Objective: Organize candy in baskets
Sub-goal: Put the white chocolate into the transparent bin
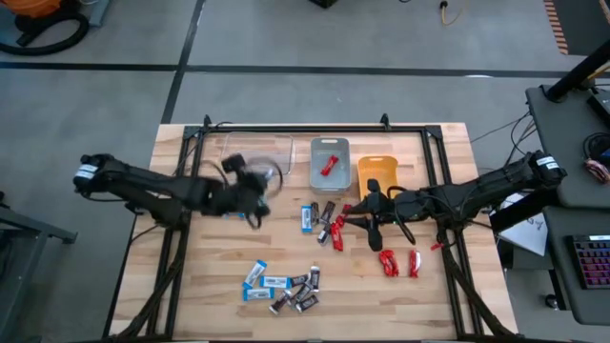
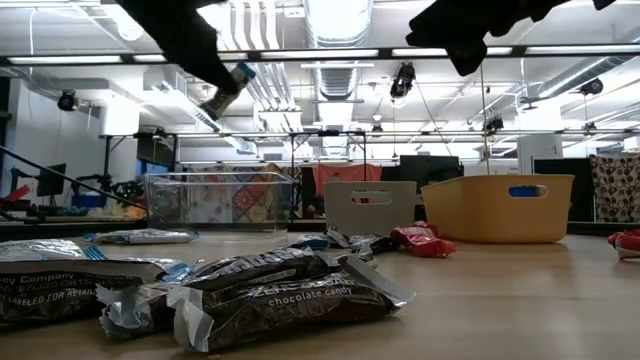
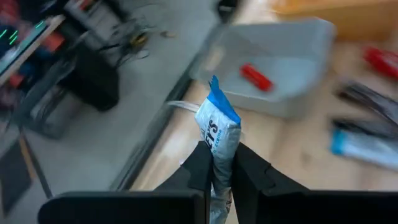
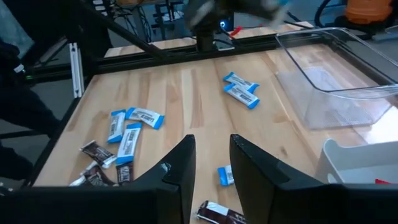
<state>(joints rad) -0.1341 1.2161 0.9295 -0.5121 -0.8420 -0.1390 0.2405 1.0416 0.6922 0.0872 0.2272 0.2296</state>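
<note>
Pinching a blue-and-white bar (image 3: 219,134) – its lower end hidden – left gripper (image 3: 219,177) blurs; right gripper (image 4: 211,168) empty, part-open.

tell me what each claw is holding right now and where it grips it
The left claw pinches a blue-and-white candy bar by its lower end, above the table. The right claw holds nothing; only the table and bars lying on it show between its fingers.

The wooden bench (image 1: 200,286) carries 3 bins: clear (image 1: 255,151), grey (image 1: 330,164) and orange (image 1: 376,171). Blue bars (image 1: 267,279) and brown bars (image 1: 301,297) lie scattered, with red candies (image 1: 398,262) just beside the right claw (image 1: 374,221).
</note>
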